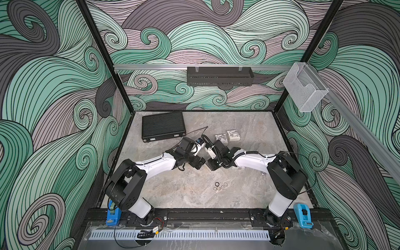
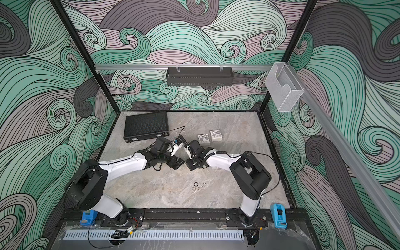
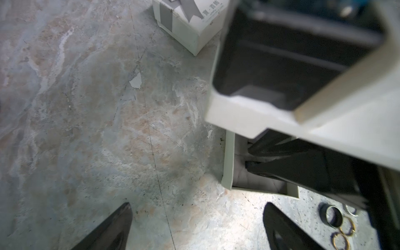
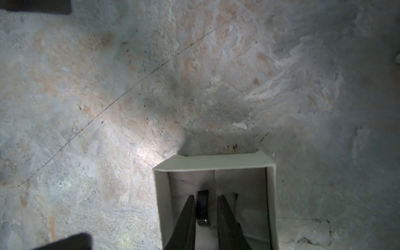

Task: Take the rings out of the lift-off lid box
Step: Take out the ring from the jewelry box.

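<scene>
Right gripper (image 4: pixel 205 197) jaws sit close around the upright glossy black ring (image 4: pixel 202 208) inside the open white card box (image 4: pixel 216 161), grip not discernible; left gripper (image 3: pixel 194 229) gapes beside the box; an off-centre pinch could flick the ring away.

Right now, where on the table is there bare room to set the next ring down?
Bare: the near-left table between the left arm and the rings, and the far right past the two boxes. Crowded: mid-table, where both arms meet and the right pincer is inside the open box.
</scene>
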Motion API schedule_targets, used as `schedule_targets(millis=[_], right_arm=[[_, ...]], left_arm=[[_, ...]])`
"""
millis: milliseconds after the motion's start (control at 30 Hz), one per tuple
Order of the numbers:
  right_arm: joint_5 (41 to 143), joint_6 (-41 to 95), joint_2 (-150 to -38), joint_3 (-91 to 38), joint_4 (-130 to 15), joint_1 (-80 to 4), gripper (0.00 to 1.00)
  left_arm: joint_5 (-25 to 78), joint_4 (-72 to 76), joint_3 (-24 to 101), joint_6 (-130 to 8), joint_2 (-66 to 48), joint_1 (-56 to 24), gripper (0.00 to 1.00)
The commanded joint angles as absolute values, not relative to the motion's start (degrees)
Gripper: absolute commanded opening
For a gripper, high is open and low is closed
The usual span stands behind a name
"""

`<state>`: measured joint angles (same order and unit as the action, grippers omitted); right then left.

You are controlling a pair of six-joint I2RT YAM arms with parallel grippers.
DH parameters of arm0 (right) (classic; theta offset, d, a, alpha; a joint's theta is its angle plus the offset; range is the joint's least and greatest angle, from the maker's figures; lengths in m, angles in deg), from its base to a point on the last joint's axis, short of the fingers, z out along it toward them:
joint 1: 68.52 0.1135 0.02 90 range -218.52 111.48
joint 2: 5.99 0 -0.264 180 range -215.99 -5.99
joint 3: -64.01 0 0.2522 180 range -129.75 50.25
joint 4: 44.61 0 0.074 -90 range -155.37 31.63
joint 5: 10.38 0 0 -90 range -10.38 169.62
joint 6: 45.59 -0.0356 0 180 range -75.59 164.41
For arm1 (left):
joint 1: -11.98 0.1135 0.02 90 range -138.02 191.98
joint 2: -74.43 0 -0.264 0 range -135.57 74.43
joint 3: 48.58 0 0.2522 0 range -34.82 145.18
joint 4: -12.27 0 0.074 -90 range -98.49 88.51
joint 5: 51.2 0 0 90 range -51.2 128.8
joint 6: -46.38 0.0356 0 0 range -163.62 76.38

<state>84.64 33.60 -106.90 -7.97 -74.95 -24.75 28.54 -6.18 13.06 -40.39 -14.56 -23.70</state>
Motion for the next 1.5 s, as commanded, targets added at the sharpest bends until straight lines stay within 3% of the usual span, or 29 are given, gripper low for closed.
schedule_targets(millis=[0, 167, 467, 1467], right_arm=[[83.76, 33.42, -108.03, -8.10, -75.42, -24.66, 0.20], [83.78, 33.25, -108.59, -8.13, -75.24, -24.50, 0.18], [84.33, 33.94, -108.40, -8.52, -75.55, -24.22, 0.00], [83.82, 35.27, -102.78, -6.28, -73.01, -22.90, 0.00]], left_arm=[[26.15, -5.29, 15.38, -40.54, -16.36, -23.35, 0.95], [25.60, -4.74, 15.79, -40.79, -18.17, -23.35, 0.95], [25.10, -4.28, 17.30, -40.54, -20.28, -23.35, 0.95], [23.88, -3.95, 19.24, -40.89, -26.39, -23.35, 0.95]])
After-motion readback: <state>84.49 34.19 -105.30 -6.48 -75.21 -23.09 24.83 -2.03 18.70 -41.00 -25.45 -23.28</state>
